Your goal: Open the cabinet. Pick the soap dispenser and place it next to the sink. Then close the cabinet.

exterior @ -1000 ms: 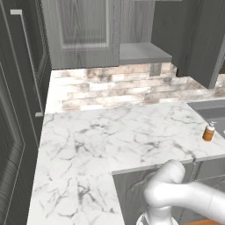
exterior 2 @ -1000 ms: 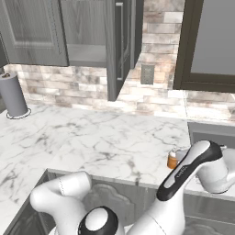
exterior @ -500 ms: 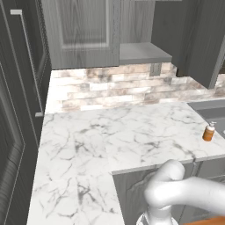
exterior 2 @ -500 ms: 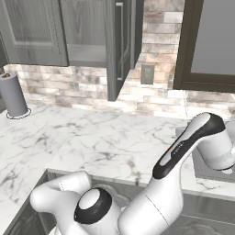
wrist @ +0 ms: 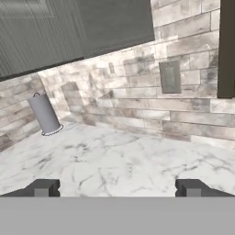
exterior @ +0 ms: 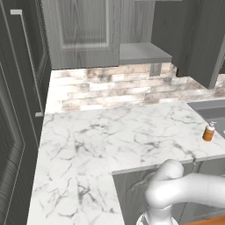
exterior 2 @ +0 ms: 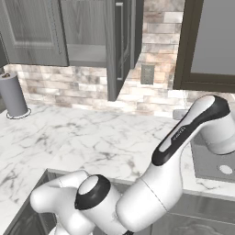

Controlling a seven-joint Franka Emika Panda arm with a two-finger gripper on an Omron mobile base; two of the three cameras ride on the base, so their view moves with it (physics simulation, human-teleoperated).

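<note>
Marble countertop (exterior: pixel 110 136) — soap dispenser (exterior: pixel 208 131) beside sink (exterior: pixel 211 110) | cabinet (exterior 2: pixel 92 32) open | pincer (wrist: pixel 117 188) spread wide, empty

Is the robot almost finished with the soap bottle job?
Nearly. The cabinet door stands open, and the orange soap dispenser already sits on the countertop beside the sink. The gripper is open and holds nothing, its fingertips spread wide over the marble. Closing the cabinet is the one step left.
</note>
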